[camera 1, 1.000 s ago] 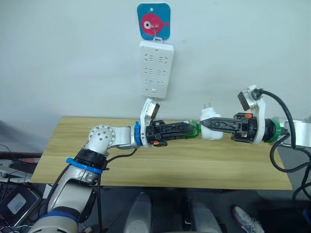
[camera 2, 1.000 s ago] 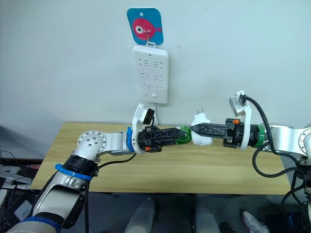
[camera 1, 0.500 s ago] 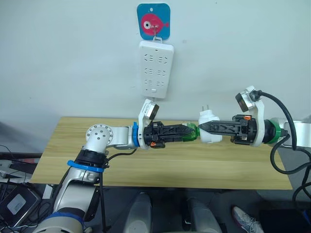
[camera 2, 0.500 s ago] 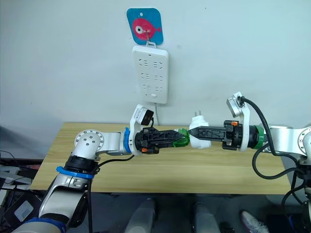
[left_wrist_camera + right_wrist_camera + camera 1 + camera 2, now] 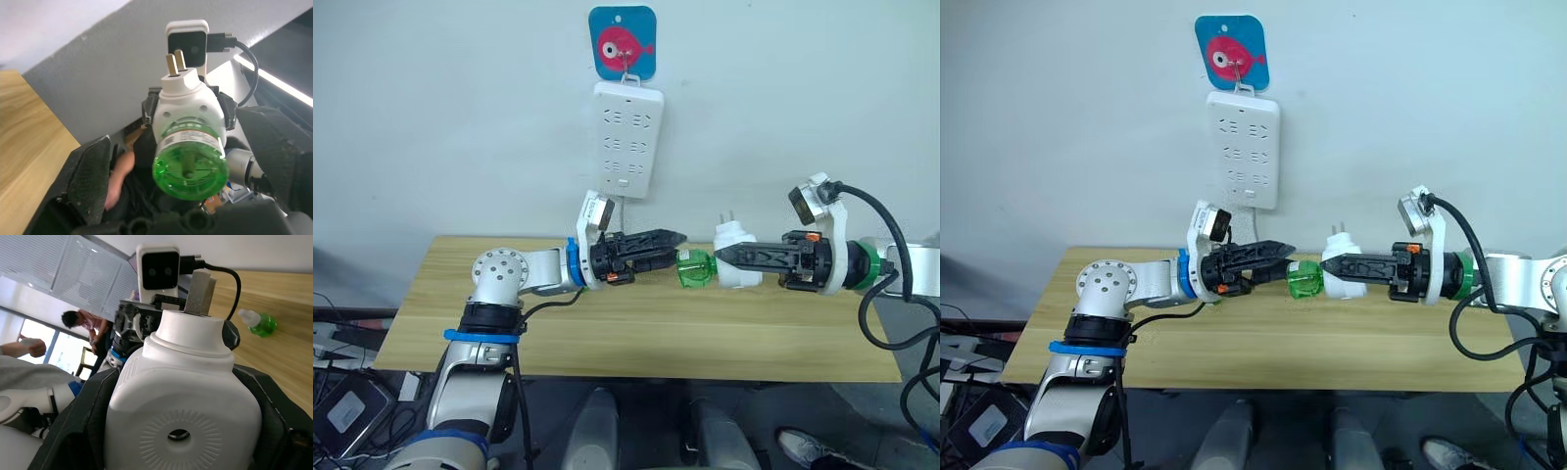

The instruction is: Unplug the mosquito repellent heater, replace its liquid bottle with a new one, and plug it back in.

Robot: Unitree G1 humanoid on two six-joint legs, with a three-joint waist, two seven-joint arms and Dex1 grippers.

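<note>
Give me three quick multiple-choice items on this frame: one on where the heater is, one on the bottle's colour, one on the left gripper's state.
1. Where is the heater?
A. Plugged into the power strip
B. Held in the right gripper above the table
C. Lying on the table

2. What colour is the bottle fitted in the heater?
A. Green
B. Blue
C. Red

3. What state is the left gripper in?
A. Shut on the bottle
B. Shut on the heater
C. Open, clear of the bottle

Answers:
1. B: the right gripper clamps the white body in the air, below the power strip on the wall, prongs pointing up.
2. A: the left wrist view shows a clear green bottle with its base toward the camera.
3. C: its fingers are spread, with a gap to the bottle.
</note>
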